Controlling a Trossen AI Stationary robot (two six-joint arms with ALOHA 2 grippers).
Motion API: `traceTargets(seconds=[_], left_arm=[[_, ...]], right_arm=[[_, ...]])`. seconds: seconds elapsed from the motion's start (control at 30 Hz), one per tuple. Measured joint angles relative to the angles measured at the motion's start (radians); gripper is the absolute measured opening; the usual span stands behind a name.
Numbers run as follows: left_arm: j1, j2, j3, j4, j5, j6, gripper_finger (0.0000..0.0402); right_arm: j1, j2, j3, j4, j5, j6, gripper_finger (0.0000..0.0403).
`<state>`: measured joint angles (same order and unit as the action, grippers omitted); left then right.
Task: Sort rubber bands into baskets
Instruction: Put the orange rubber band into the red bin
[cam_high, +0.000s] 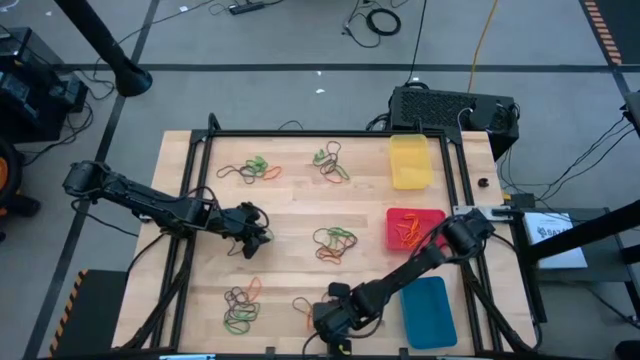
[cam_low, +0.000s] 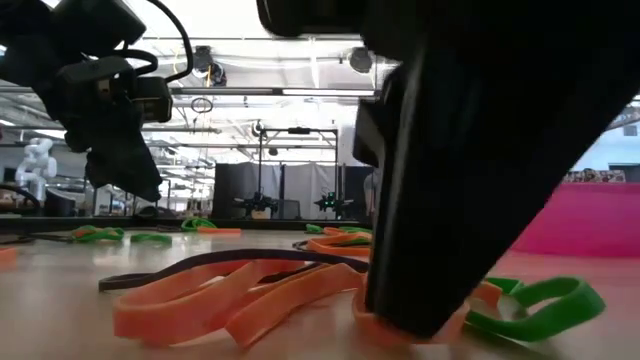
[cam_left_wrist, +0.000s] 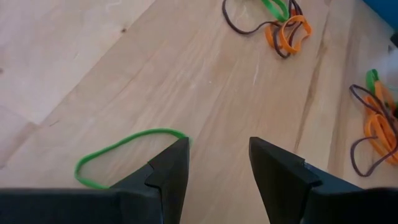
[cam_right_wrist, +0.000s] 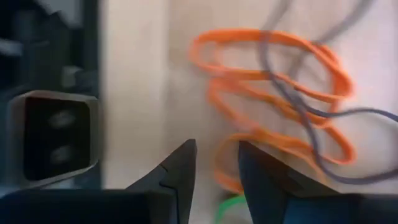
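Rubber bands in orange, green and dark lie in several small heaps on the wooden table (cam_high: 290, 215). The yellow basket (cam_high: 410, 162), the red basket (cam_high: 398, 222) holding orange bands, and the blue basket (cam_high: 432, 312) stand along the right side. My right gripper (cam_right_wrist: 217, 155) is down at the near edge on a heap of orange bands (cam_right_wrist: 273, 93), with a narrow gap between its fingers. My left gripper (cam_left_wrist: 217, 149) hangs open above the table at mid-left, with a single green band (cam_left_wrist: 118, 149) lying flat beside one finger. My right gripper comes slanting down from above onto the orange bands (cam_low: 250, 300) at the table's near edge. Its fingertip (cam_low: 420, 305) stands on the heap, which lies flat. One orange strand (cam_right_wrist: 225, 163) runs into the gap between the fingers; whether it is pinched I cannot tell.
A black box (cam_high: 452, 108) stands beyond the table's far edge behind the yellow basket. A small camera housing (cam_right_wrist: 53, 137) sits at the near edge close to my right gripper. A green band (cam_low: 540, 300) and a dark band (cam_low: 220, 262) lie in the same heap.
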<state>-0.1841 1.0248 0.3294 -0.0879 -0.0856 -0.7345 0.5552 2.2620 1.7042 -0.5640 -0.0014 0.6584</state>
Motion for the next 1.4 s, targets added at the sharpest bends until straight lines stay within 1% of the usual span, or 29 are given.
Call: traceTargets(seconds=[0.1,0.23,0.3,0.43,0.53,0.73,0.87,1.0,1.13,1.23,1.3,1.4], left_arm=[[0.000,0.000,0.000,-0.002,0.000,0.009,0.0175],[0.000,0.000,0.000,-0.002,0.000,0.009,0.0175],[0.000,0.000,0.000,-0.002,0.000,0.010,0.0175],[0.000,0.000,0.000,-0.003,0.001,0.010,0.0175],[0.000,0.000,0.000,-0.003,-0.003,0.010,0.0175],[0.000,0.000,0.000,0.000,-0.029,0.018,0.0175],[0.000,0.000,0.000,0.001,-0.031,0.018,0.0175],[0.000,0.000,0.000,0.003,-0.031,0.014,0.0175],[0.000,0.000,0.000,0.004,-0.026,0.010,0.0175],[0.000,0.000,0.000,0.002,-0.020,0.008,0.0175],[0.000,0.000,0.000,0.003,-0.009,0.007,0.0175],[0.000,0.000,0.000,-0.001,0.021,0.007,0.0175]], right_arm=[[0.000,0.008,0.001,-0.009,0.022,0.063,0.0096],[0.002,0.008,0.001,-0.011,0.021,0.088,0.0075],[0.008,0.008,0.001,-0.007,0.002,0.099,0.0062],[0.029,0.011,0.001,0.024,-0.074,0.168,0.0027],[0.038,0.012,0.000,0.043,-0.092,0.217,0.0005],[0.020,-0.003,0.000,0.129,-0.086,0.238,0.0002],[0.002,-0.035,-0.001,0.125,-0.084,0.281,0.0001],[-0.016,-0.078,-0.001,0.101,-0.083,0.245,0.0001],[-0.045,-0.153,0.000,0.022,-0.068,0.212,0.0001],[-0.065,-0.214,0.000,-0.108,-0.003,0.169,0.0000],[-0.076,-0.262,0.000,-0.236,0.071,0.146,0.0000],[-0.106,-0.336,0.000,-0.434,0.146,0.137,0.0000]])
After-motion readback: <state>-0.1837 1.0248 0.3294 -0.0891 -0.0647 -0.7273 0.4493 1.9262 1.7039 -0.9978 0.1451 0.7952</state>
